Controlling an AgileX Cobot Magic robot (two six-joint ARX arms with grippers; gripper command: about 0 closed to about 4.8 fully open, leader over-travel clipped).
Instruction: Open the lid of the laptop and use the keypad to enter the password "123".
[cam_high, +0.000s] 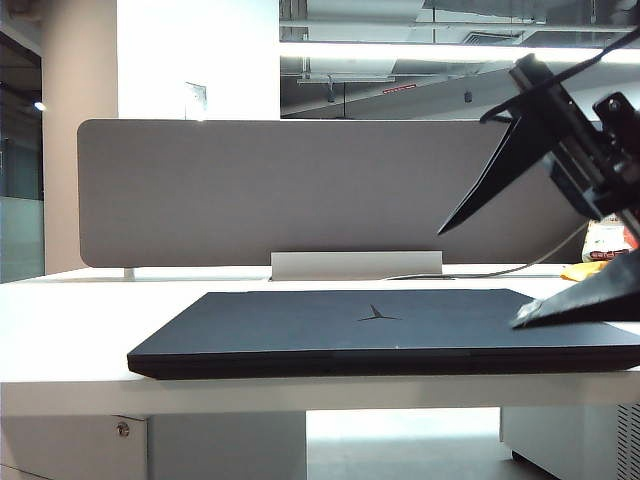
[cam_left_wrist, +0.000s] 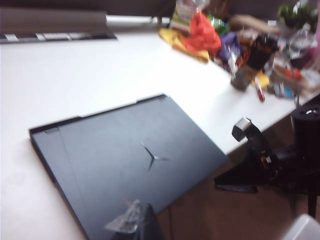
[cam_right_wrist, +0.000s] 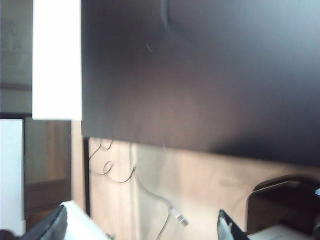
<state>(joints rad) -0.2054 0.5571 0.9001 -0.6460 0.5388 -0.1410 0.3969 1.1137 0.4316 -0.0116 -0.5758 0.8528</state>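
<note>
The laptop (cam_high: 330, 345) lies closed and flat on the white table (cam_high: 60, 330). Its matte dark lid (cam_high: 300, 320) faces up and shows the Y-shaped emblem (cam_high: 377, 316). The keypad is hidden under the shut lid. My right gripper (cam_high: 478, 278) is open wide at the laptop's right end. One finger is raised above the lid, and the other finger (cam_high: 575, 303) lies low over the lid's right front corner. In the right wrist view the gripper (cam_right_wrist: 141, 215) has nothing between its tips, and the laptop (cam_right_wrist: 200, 75) is beyond them. My left gripper (cam_left_wrist: 140, 222) is shut above the lid (cam_left_wrist: 115, 165), near its front edge.
A grey rounded divider (cam_high: 270, 190) stands behind the laptop. Colourful packets and bottles (cam_left_wrist: 235, 45) crowd one end of the table. My black right arm sits off the table edge. A loose cable (cam_right_wrist: 150, 195) hangs below the table.
</note>
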